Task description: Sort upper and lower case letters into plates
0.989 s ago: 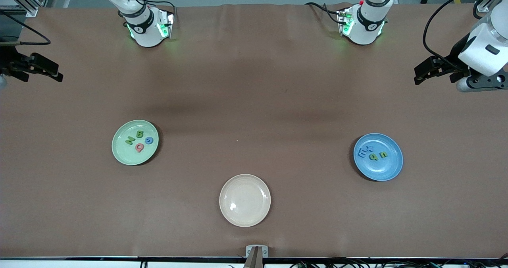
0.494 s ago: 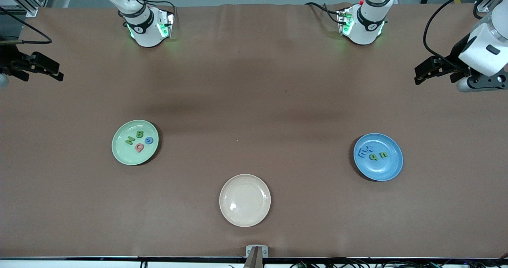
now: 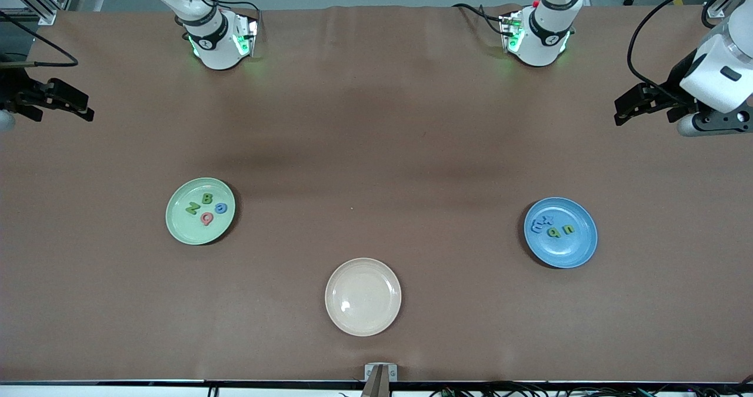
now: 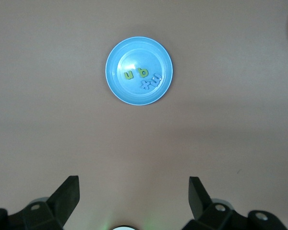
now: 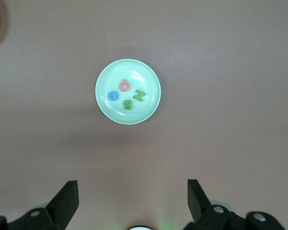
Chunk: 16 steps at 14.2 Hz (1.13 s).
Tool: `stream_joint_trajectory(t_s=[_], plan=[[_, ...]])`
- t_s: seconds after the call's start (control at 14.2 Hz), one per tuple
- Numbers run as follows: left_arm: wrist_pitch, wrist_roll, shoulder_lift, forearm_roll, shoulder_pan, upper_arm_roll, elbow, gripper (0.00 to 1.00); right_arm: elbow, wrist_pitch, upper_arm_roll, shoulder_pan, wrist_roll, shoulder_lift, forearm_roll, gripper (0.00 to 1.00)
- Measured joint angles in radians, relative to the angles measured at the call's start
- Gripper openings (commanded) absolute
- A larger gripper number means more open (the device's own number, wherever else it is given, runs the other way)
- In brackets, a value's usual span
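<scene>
Both pincers apart, left pincer [image 3: 625, 109], right pincer [image 3: 79, 107], partly cut off at table ends

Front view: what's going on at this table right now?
Nothing is being handled. The green plate holds four capital letters, the blue plate four small letters, and the beige plate, nearest the camera, holds nothing. Both arms wait at the table's ends: the left claw and right claw are open and hold nothing. The sorting looks finished.
</scene>
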Motion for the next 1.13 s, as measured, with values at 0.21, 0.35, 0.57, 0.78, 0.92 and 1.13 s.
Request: stream_joint_trajectory(t_s=[0.21, 0.35, 0.57, 0.78, 0.92, 1.13], plan=[[0.0, 0.0, 0.0, 0.0, 0.0, 0.0, 0.0, 1.0, -0.006, 0.0, -0.002, 0.0, 0.0, 0.0, 0.015, 1.0], [0.0, 0.0, 0.0, 0.0, 0.0, 0.0, 0.001, 1.0, -0.007, 0.0, -0.002, 0.0, 0.0, 0.0, 0.016, 1.0], [0.0, 0.0, 0.0, 0.0, 0.0, 0.0, 0.002, 1.0, -0.007, 0.0, -0.002, 0.0, 0.0, 0.0, 0.016, 1.0], [0.001, 0.0, 0.0, 0.0, 0.0, 0.0, 0.008, 1.0, -0.007, 0.0, -0.002, 0.0, 0.0, 0.0, 0.016, 1.0], [0.001, 0.0, 0.0, 0.0, 0.0, 0.0, 0.008, 1.0, -0.007, 0.0, -0.002, 0.0, 0.0, 0.0, 0.016, 1.0], [0.001, 0.0, 0.0, 0.0, -0.001, -0.001, 0.008, 1.0, -0.007, 0.0, -0.002, 0.0, 0.0, 0.0, 0.016, 1.0]])
